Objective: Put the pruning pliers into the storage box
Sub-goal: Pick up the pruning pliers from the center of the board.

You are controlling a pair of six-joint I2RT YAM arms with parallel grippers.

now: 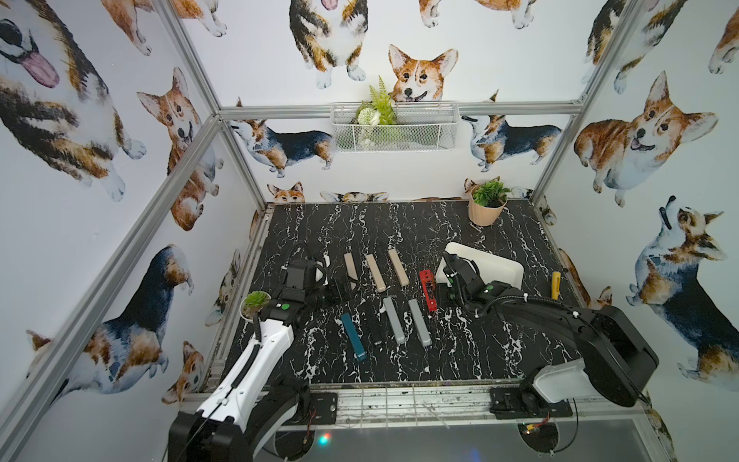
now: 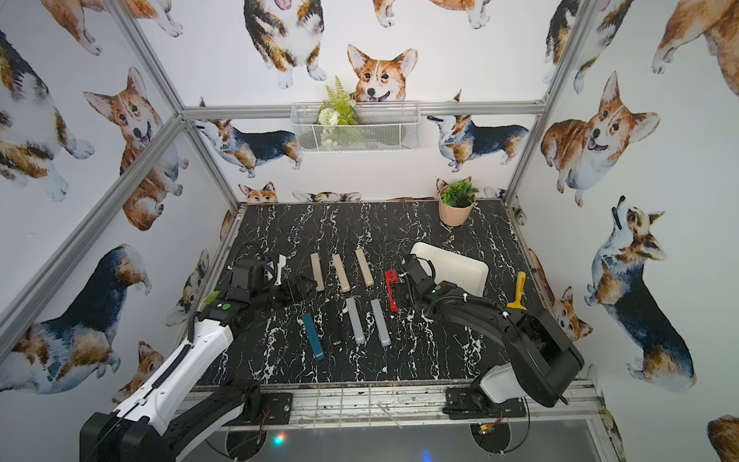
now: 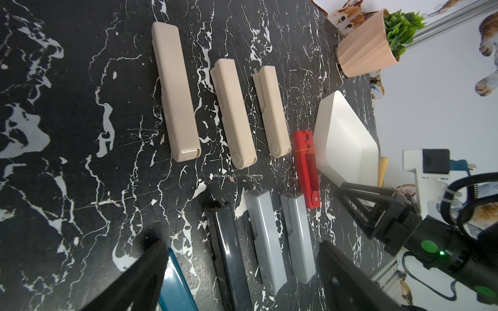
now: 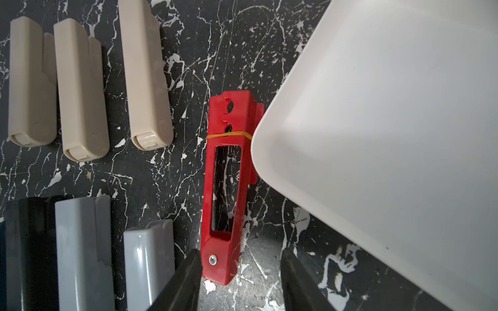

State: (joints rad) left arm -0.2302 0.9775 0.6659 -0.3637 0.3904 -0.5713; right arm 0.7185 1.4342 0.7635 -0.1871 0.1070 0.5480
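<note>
The red pruning pliers [image 4: 229, 188] lie on the black marble table right beside the white storage box [image 4: 390, 134], which holds nothing. My right gripper [image 4: 241, 253] is low over their near end, jaws open. Neither finger touches the red side; both stand apart from it. Three beige pliers [image 1: 376, 272] lie in a far row. Two grey ones [image 1: 407, 321], a black one [image 3: 229, 255] and a teal one [image 1: 354, 336] lie nearer. My left gripper [image 3: 238, 241] hangs wide open above the black and grey pliers, holding nothing.
A yellow-handled tool [image 1: 556, 285] lies right of the storage box [image 1: 500, 268]. A pink plant pot [image 1: 487, 204] stands at the back right, and a small succulent [image 1: 254, 304] at the table's left edge. A wire basket [image 1: 394, 126] hangs on the back wall.
</note>
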